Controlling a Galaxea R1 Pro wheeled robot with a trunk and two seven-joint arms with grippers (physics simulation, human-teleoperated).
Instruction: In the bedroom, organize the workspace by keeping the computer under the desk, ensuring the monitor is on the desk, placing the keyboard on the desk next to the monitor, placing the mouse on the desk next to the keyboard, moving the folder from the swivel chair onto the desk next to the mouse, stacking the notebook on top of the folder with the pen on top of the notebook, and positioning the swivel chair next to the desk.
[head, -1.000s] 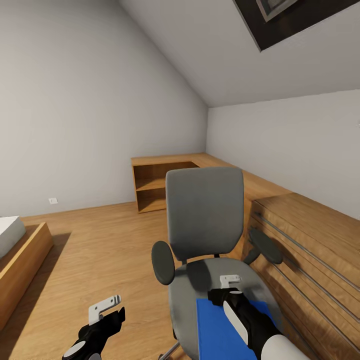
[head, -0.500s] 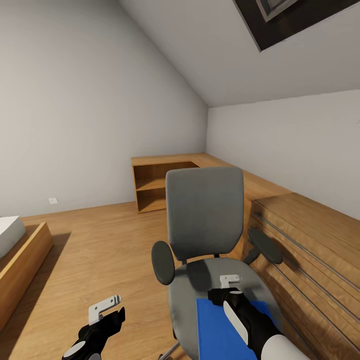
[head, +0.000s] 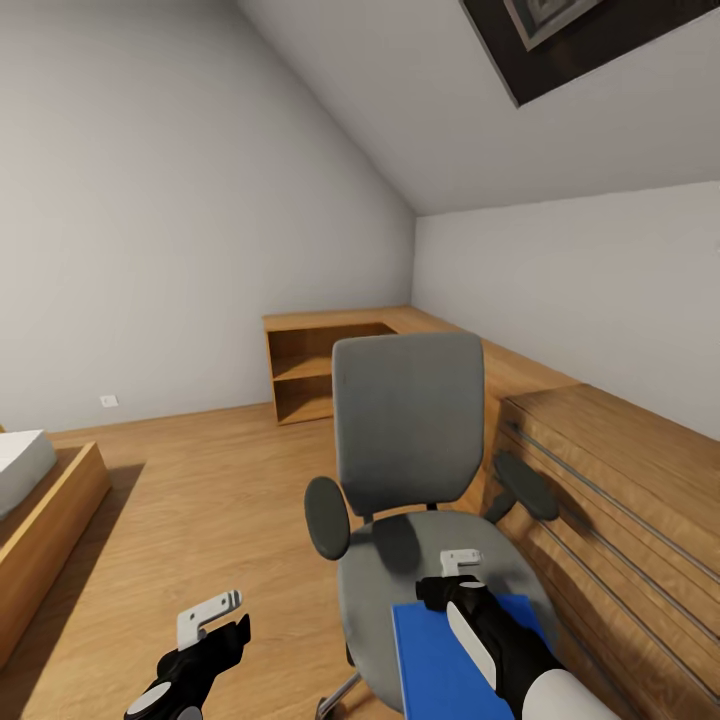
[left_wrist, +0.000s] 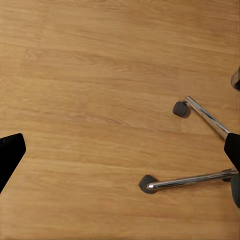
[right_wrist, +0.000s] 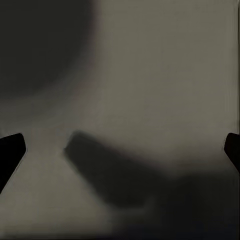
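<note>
Showing chair casters (left_wrist: 181, 108) underneath

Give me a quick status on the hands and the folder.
Left hand open, low over bare floor. Right hand open above the swivel chair seat, empty. Blue folder flat on the seat, not gripped. Nothing blocking it.

Swivel chair (head: 410, 470): grey seat & upright grey backrest, dark oval armrests either side, chrome star base w/ dark casters (left_wrist: 181, 108) on wood floor; faces the camera in head view, right armrest close beside a wood unit; folder (head: 445, 655): flat blue rectangle lying on front part of seat, its near end running out of frame, right side partly hidden.
</note>
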